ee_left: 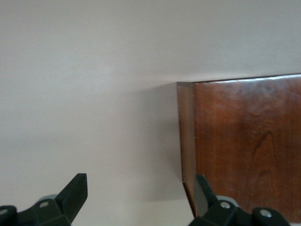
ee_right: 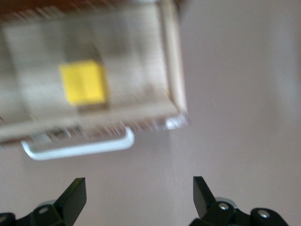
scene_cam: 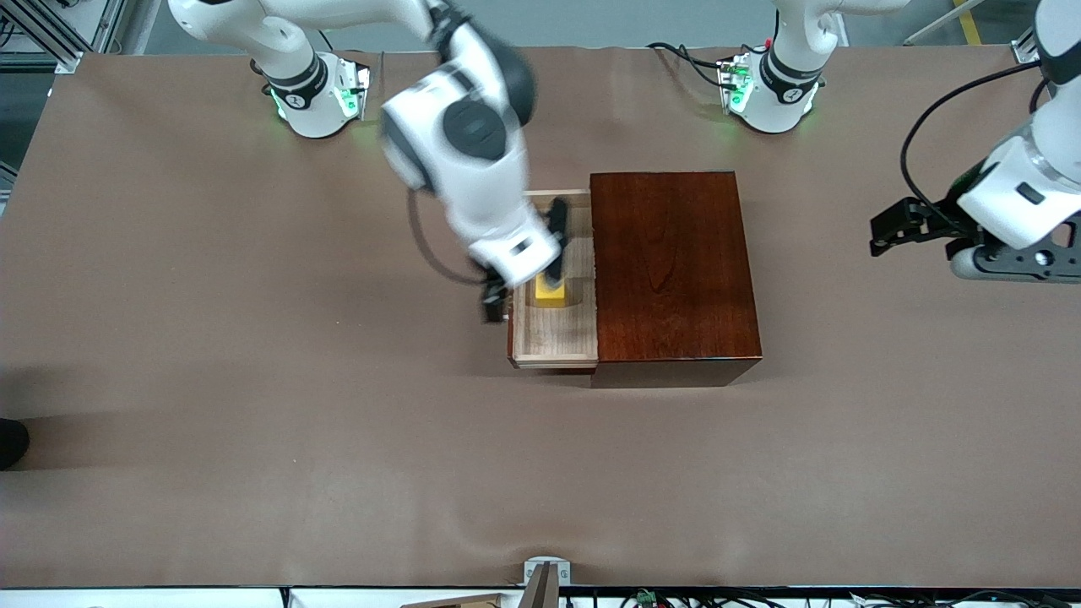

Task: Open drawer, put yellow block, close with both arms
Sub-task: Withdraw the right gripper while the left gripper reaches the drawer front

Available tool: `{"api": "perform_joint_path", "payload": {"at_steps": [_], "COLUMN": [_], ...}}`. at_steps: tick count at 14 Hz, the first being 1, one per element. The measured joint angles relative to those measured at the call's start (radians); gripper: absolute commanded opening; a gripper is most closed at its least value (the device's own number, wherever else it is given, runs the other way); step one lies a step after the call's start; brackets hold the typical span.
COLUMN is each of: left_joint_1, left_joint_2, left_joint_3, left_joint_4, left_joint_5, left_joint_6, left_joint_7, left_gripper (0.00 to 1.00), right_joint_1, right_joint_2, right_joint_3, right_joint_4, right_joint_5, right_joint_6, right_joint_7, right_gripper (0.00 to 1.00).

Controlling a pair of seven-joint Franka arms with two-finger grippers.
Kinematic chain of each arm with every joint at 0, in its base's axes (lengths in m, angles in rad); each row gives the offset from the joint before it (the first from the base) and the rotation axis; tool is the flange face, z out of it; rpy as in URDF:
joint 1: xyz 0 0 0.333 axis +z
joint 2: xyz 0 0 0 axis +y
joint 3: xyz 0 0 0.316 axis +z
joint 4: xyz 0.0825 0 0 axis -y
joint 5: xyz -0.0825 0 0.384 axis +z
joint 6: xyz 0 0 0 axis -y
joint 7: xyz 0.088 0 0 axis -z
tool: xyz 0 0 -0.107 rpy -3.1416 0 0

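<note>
The drawer (scene_cam: 553, 333) stands pulled out of the dark mahogany box (scene_cam: 671, 270) toward the right arm's end of the table. The yellow block (scene_cam: 551, 292) lies in its pale-wood tray. My right gripper (scene_cam: 525, 283) is open and empty, over the drawer's front edge. The right wrist view shows the yellow block (ee_right: 83, 82) in the tray (ee_right: 37, 47), the white handle (ee_right: 77, 148), and the open gripper (ee_right: 138, 193) over bare table in front of the handle. My left gripper (scene_cam: 887, 232) is open and empty, moving over the table's left arm's end; its wrist view (ee_left: 140, 193) shows the box (ee_left: 249, 141).
A brown cover (scene_cam: 253, 380) spreads over the table. The two green-lit arm bases (scene_cam: 317, 97) (scene_cam: 764, 89) stand along the edge farthest from the front camera. A small metal bracket (scene_cam: 545, 574) sits at the nearest edge. A dark object (scene_cam: 10, 443) shows at the right arm's end.
</note>
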Motion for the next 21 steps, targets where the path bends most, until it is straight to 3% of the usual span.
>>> {"api": "perform_joint_path", "payload": {"at_steps": [3,8,13,17,21], "left_joint_1": [-0.003,-0.012,-0.031,-0.132,-0.26], "left_joint_2": [0.0,0.0,0.046,0.232,0.457], "left_joint_3": [-0.114,-0.365,-0.617,-0.654,-0.648], "left_joint_4": [0.002,0.002,0.008,0.069,0.125], "left_joint_5": [-0.001,-0.002,-0.002,0.01,0.217], "left_joint_6": [0.001,0.001,0.067,0.283,0.466], "left_joint_7": [-0.006,-0.023,0.106,0.347,0.473], "left_gripper": [1.0,1.0,1.0,1.0,1.0], "right_joint_1": [-0.123,-0.328,-0.48,-0.52,-0.57], "right_joint_2": [-0.025,-0.091,-0.16,-0.265,-0.326], "right_joint_3": [-0.002,-0.005,-0.013,-0.053,-0.055], "right_joint_4": [0.0,-0.001,-0.012,-0.066,-0.097], "right_joint_5": [0.009,0.014,0.028,0.029,0.029], "right_joint_6": [-0.06,-0.129,-0.191,-0.284,-0.381], "right_joint_7": [-0.008,-0.006,0.018,0.2,0.421], "right_gripper": [1.0,1.0,1.0,1.0,1.0]}}
